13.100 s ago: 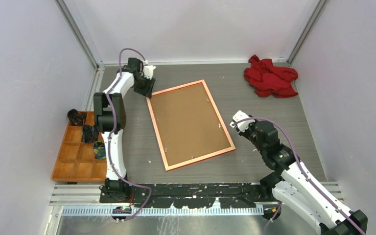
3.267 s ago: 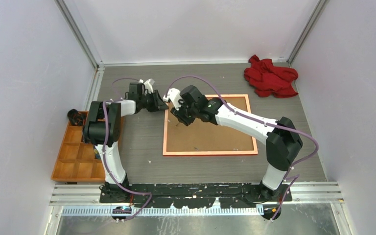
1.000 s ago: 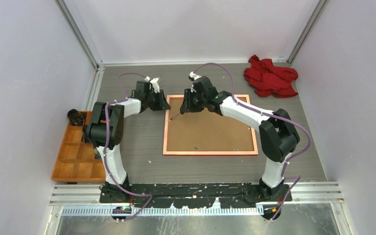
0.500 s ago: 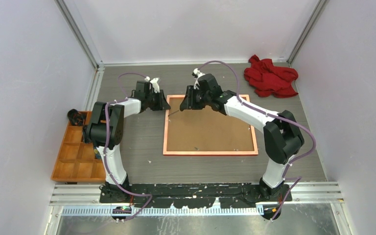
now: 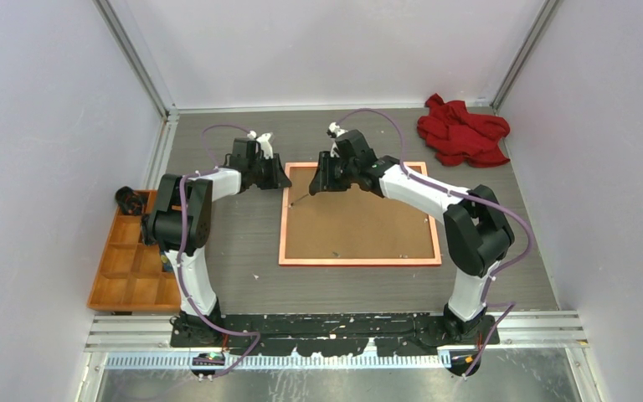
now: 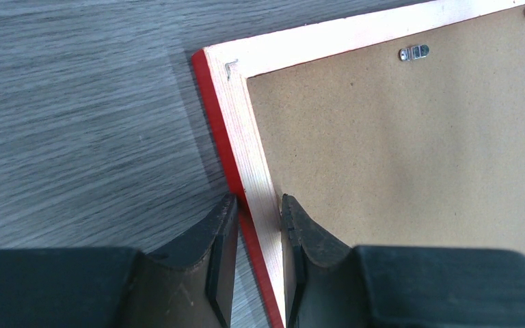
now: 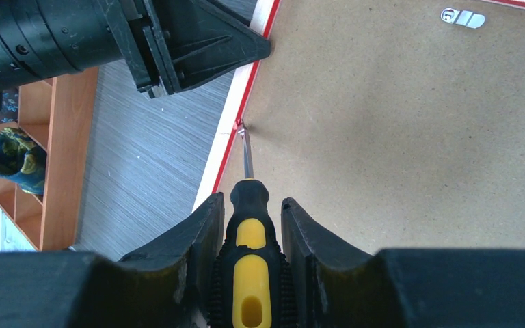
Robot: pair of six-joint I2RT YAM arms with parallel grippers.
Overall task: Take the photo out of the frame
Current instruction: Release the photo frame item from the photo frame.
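Observation:
The red frame (image 5: 283, 219) lies face down on the table, its pale back rim (image 6: 254, 157) and brown backing board (image 5: 356, 222) up. The photo is hidden under the board. My left gripper (image 5: 280, 180) (image 6: 254, 225) is shut on the frame's left rail near the far left corner. My right gripper (image 5: 318, 182) (image 7: 249, 219) is shut on a black and yellow screwdriver (image 7: 248, 239). Its tip (image 7: 241, 128) rests at a small metal tab on the board's left edge, close to the left gripper's fingers (image 7: 198, 48).
An orange compartment tray (image 5: 130, 268) with small items stands at the left. A red cloth (image 5: 462, 131) lies in the far right corner. Metal hanger clips (image 6: 413, 52) (image 7: 462, 18) sit on the backing board.
Over the last second the right gripper shifted only slightly at the frame's far left corner. Earlier the frame lay tilted and only the right arm stood away from it; the right arm has reached across.

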